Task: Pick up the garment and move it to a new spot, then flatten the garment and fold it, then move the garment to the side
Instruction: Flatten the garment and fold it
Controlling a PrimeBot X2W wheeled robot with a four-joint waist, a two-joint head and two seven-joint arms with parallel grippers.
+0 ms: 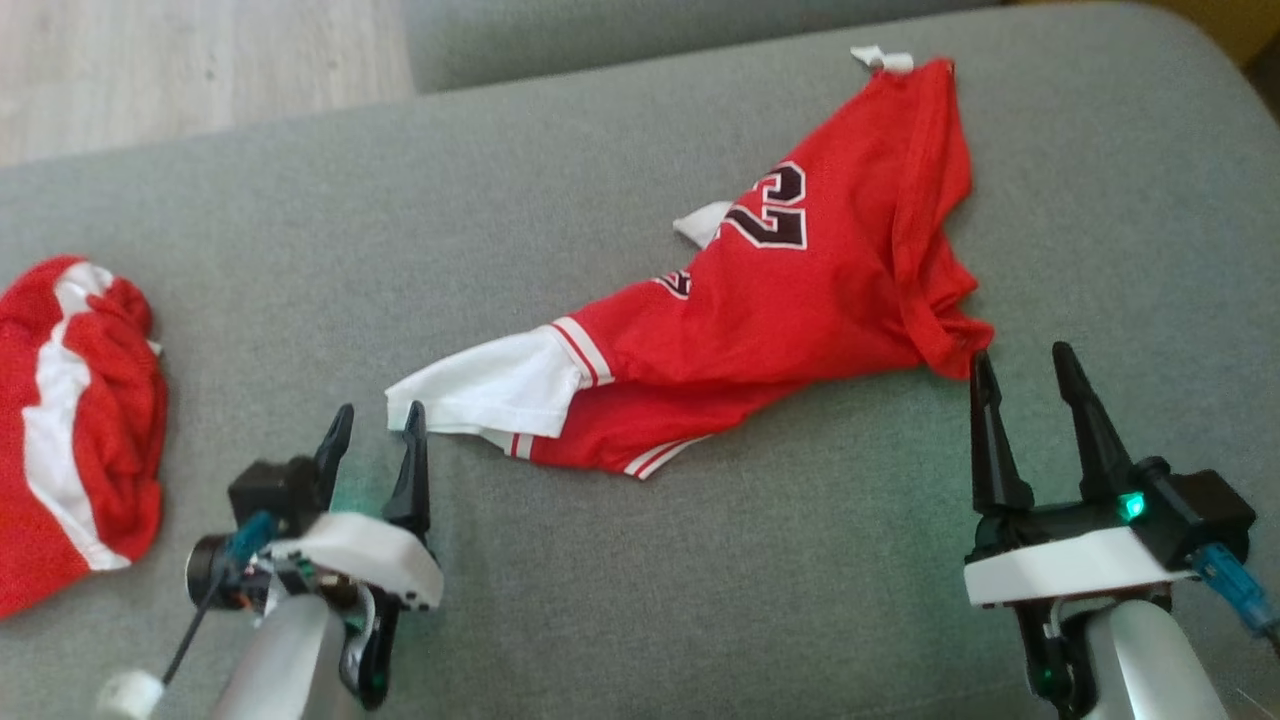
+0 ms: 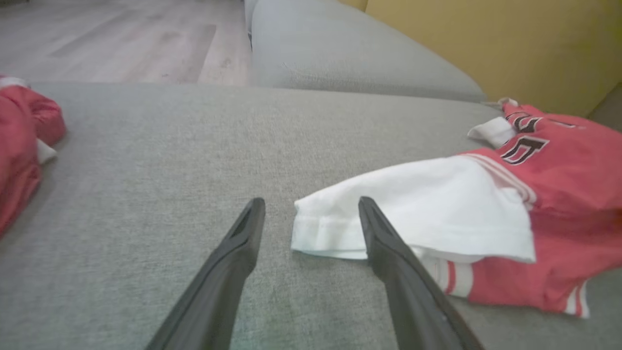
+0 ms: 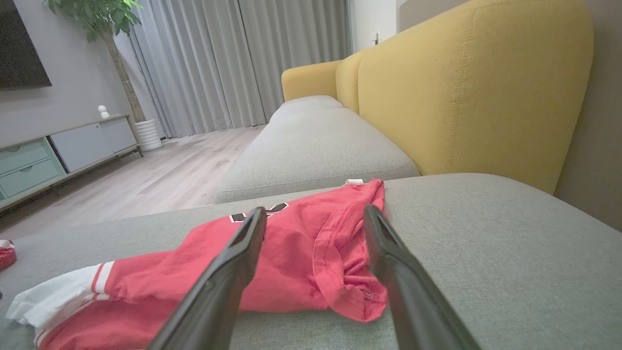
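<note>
The red jersey [image 1: 800, 300] lies crumpled and slanted on the grey sofa cushion [image 1: 620, 600], stretching from one gripper to the other. The left gripper [image 1: 380, 410] sits low over the cushion, fingers spread wide and holding nothing. The jersey's white sleeve [image 1: 490, 385] is just ahead of its tips, with the hem by the finger nearer the other arm, though contact cannot be judged. The right gripper [image 1: 1022, 353] is equally spread and empty, aimed at the bunched red corner directly before its fingertips. Standing at opposite ends likely prepares a two-handed pinch, so the cloth would lift stretched rather than balled. A second red-and-white cloth [image 1: 80, 420] lies well off the left gripper's outer side.
</note>
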